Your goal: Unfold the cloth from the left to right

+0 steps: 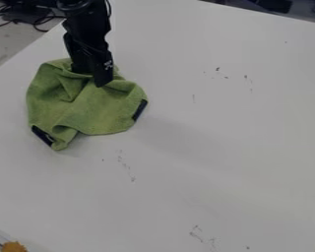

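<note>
The claw (100, 81) covers part of the green cloth (98, 110); I cannot tell its opening or grip.

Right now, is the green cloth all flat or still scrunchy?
Scrunchy, partly folded: the green cloth has creases and raised folds, and its lower left corner bunches up on the white table.

The black arm hangs down at upper left, end effector (94, 78) pointing downward.
</note>
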Available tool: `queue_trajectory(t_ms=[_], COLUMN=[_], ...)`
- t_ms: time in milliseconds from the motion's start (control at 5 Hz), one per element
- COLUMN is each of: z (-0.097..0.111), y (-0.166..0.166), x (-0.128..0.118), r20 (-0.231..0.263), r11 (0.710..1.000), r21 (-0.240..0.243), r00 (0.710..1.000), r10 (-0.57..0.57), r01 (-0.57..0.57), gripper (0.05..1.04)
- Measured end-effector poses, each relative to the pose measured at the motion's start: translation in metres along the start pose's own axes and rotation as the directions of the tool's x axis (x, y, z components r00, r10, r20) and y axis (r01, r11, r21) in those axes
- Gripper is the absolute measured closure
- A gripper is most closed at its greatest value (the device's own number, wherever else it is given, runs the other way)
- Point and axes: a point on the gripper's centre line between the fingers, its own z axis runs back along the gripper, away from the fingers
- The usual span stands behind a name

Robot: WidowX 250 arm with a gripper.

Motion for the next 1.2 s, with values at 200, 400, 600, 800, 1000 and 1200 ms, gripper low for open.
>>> queue_trajectory(t_ms=[200,400,600,800,1000,1200], z=[-0.009,-0.013,-0.018,-0.024,-0.047,-0.065], y=[-0.002,-0.021,-0.034,-0.049,-0.055,-0.048], x=[-0.003,0.006,0.016,0.032,0.033,0.033], r20=[-0.024,-0.082,-0.09,-0.061,-0.035,0.012], r11=[1.0,1.0,0.999,0.999,0.995,0.984], r21=[-0.02,-0.03,-0.032,-0.022,-0.033,-0.037], r00=[1.0,0.997,0.996,0.997,0.995,0.985], r10=[0.009,0.007,0.013,0.036,0.095,0.173], r01=[-0.01,-0.009,-0.016,-0.037,-0.096,-0.173], gripper=[0.083,0.083,0.083,0.083,0.083,0.083])
